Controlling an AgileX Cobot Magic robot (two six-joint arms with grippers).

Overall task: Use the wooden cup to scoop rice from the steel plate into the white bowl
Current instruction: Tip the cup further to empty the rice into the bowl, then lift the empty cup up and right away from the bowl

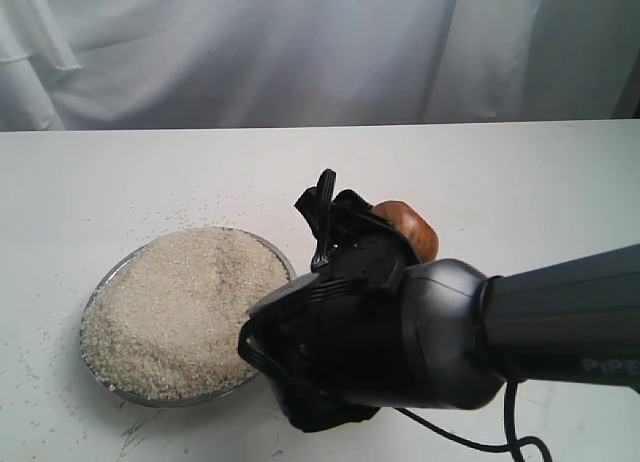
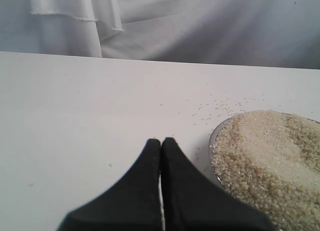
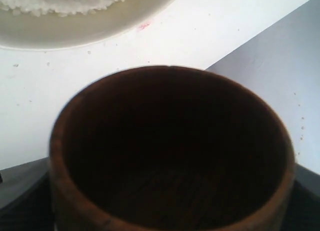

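Beside the steel plate (image 1: 170, 403), off its right rim: right gripper (image 1: 368, 230), clamped on the wooden cup (image 1: 410, 232); its black fingers (image 3: 20, 196) show on both flanks of the cup in the right wrist view
Wooden cup: reddish-brown and rounded; near the steel plate but not touching it; its mouth faces the right wrist camera; the inside is dark, with wood grain showing
Left gripper (image 2: 161, 141): closed, fingertips pressed together with nothing between them; well above the counter (image 1: 520, 172), near the steel plate's rim and apart from it; out of sight in the exterior view
Steel plate: flat on the counter, thin grey rim showing around its load
Rice (image 1: 185, 307): heaped across the steel plate almost to the rim
Loose grains (image 2: 220, 103): scattered on the counter just outside the steel plate
White cloth (image 1: 300, 42): hanging behind the counter, well beyond the steel plate
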